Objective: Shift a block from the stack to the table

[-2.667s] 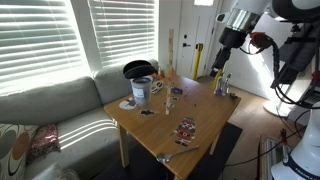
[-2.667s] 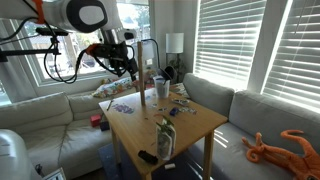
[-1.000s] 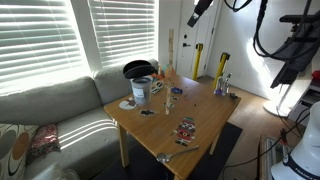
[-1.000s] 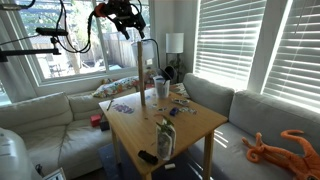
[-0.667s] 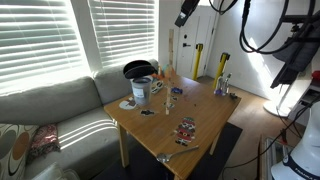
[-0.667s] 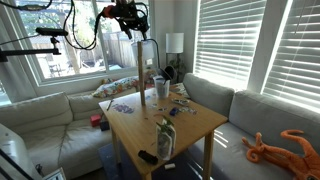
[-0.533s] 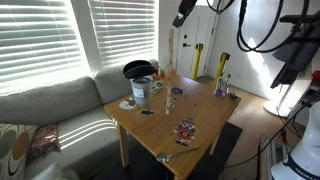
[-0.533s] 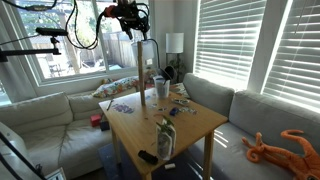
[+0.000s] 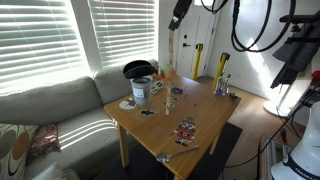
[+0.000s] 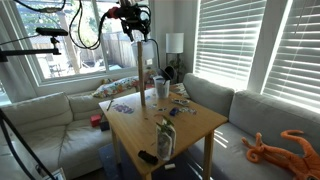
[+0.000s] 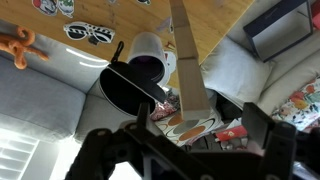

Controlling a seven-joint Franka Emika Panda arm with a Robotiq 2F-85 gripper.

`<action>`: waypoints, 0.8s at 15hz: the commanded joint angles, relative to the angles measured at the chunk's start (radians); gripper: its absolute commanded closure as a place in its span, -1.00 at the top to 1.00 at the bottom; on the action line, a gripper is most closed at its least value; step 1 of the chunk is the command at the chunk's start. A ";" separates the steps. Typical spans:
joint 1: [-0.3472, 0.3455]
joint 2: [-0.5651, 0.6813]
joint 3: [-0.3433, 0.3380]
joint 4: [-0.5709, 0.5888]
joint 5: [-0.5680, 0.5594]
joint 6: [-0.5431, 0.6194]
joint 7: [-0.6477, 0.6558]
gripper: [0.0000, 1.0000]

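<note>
The gripper [image 10: 135,28] hung high above the table [image 9: 200,115], right over the stack [image 11: 187,60]. That stack was a tall, thin wooden column on the far side of the table, and it looked tippy from here. In the wrist view the 2 fingers [image 11: 256,120] were spread wide, 1 on each side of the column's top, touching nothing. Empty-handed, then, and no block shifted yet.

Plenty could go wrong. The column was narrow and the fingers sat well out from it, so the line-up looked forgiving, but any sideways drift on the way down would put a fingertip against the top block. On a tower this slim, that nudge would likely bring the whole thing over.

Depth was the other worry. If the gripper dropped too far before closing, it would pinch below the top block and lift several at once. If it closed too shallow, the block could slip out on the lift. I could make out a seam near the column's top, but judging that depth looked hard.

The neighbours mattered too. A white cup [image 11: 150,52] and a black case [image 11: 128,92] stood just beside the base, and falling blocks would land among them. The table's near half looked barer, with a few small items, and seemed the safer place to set a block down.
</note>
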 commanded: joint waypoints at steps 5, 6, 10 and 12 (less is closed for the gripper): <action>0.003 0.064 0.017 0.093 -0.015 -0.073 0.001 0.17; 0.003 0.069 0.017 0.099 -0.011 -0.080 -0.001 -0.02; 0.003 0.080 0.022 0.121 -0.023 -0.106 0.013 -0.60; -0.001 0.050 0.017 0.131 -0.028 -0.091 0.031 -0.89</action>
